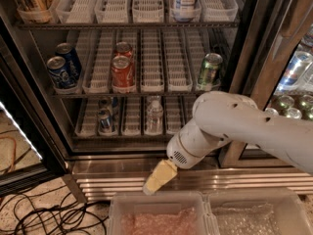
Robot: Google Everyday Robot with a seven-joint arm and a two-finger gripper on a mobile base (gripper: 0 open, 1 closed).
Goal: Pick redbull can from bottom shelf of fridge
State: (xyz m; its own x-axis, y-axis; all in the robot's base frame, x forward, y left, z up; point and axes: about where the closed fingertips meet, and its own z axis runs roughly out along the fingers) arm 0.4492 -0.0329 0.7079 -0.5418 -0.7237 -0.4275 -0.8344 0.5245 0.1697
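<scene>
The fridge (244, 58) stands open, its racks in plain sight. On the bottom shelf (129, 120), in a white slotted lane toward the left, sits the redbull can (104, 121), upright, with a second slim can just behind it in the same lane. Two lanes to the right on that shelf stands a clear water bottle (154, 116), apart from the cans.

The white arm (230, 126) comes in from the right and bends down in front of the fridge's ribbed steel base. Its tan hand (152, 185) hangs low, pointing down and to the left. It is near the camera, outside the fridge, well apart from the redbull can and touching nothing. Whether the hand is clenched or released, I cannot tell.

On the rack above are two dark-blue cans (57, 72) at the left, two red cans (121, 72) in the middle and a green can (210, 68) at the right. Nearest of all, two clear plastic bins (161, 199) sit side by side, and black cables (44, 214) lie on the floor to their left.
</scene>
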